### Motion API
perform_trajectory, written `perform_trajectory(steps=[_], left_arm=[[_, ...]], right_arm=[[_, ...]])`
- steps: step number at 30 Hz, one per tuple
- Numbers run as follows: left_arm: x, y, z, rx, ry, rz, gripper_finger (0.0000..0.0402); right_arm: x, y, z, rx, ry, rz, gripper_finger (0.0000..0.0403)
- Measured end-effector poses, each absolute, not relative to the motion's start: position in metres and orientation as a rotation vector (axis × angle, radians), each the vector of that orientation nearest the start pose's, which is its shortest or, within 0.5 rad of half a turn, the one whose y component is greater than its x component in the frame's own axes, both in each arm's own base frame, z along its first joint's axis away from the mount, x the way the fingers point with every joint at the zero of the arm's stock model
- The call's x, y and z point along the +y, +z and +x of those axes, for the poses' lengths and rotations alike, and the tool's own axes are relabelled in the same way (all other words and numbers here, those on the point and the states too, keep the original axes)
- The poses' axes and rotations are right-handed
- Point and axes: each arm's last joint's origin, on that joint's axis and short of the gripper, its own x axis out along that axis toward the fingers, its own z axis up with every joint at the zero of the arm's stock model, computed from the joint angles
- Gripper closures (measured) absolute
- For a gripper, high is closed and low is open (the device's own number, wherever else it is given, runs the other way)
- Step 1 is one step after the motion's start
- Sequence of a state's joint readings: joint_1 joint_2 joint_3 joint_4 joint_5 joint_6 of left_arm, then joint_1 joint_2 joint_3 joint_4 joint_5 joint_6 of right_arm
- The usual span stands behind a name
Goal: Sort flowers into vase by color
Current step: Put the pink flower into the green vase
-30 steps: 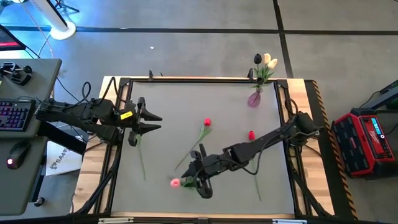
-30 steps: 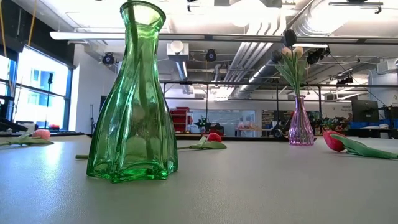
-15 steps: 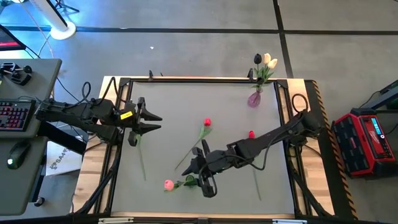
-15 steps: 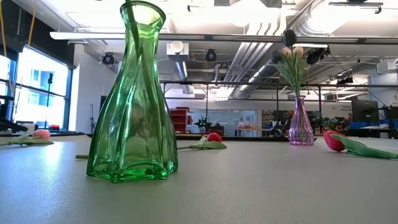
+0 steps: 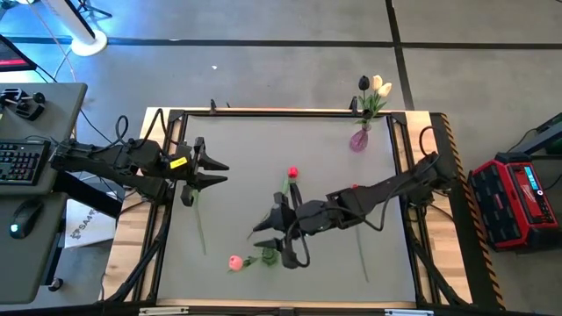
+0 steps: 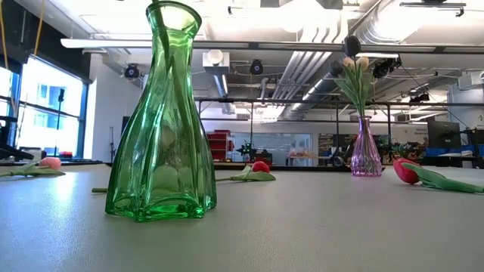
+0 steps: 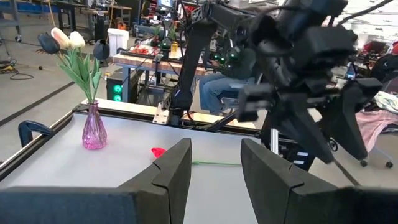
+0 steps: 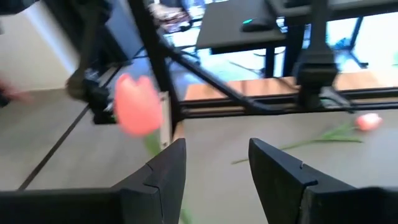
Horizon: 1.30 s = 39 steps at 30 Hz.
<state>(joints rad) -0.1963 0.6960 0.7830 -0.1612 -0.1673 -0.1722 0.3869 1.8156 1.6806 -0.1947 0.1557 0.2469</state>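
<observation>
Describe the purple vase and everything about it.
The purple vase is small, of clear violet glass, with a round belly and a narrow neck. It stands upright at the table's far edge, toward the right arm's side, apart from both grippers. It holds four tulips, two near-black, one pink and one cream, on green leafy stems. Nothing else touches it.

Your left arm: dark matte black links, blocky joint housings, small yellow label near wrist. Black cable loops off its base end. Left gripper: two black tapered fingers (wedge-shaped, flat inner faces, bevelled edges in wrist view).

Your right arm: same dark finish, slim forearm, thin black cable arcing at base. Right gripper: matching black angular fingers.
</observation>
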Motion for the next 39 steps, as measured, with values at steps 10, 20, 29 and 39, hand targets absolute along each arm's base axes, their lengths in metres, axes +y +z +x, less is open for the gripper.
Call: perform_trajectory(steps=[10,20,29,39], left_arm=[[-0.025,0.347,0.151,0.070,-0.023,-0.160,0.0273],[-0.026,0.351,0.151,0.034,-0.043,-0.374,0.0273],[-0.028,0.341,0.164,0.116,-0.023,-0.428,0.0273],[-0.016,0.290,0.146,0.467,0.561,-0.773,0.0327]], right_arm=[[0.130,0.384,0.402,0.300,0.052,0.171,0.0241],[0.089,0.406,0.409,0.231,-0.089,0.230,0.0241],[0.070,0.408,0.412,0.232,-0.133,0.253,0.0241],[0.055,0.408,0.414,0.223,-0.169,0.283,0.0241]])
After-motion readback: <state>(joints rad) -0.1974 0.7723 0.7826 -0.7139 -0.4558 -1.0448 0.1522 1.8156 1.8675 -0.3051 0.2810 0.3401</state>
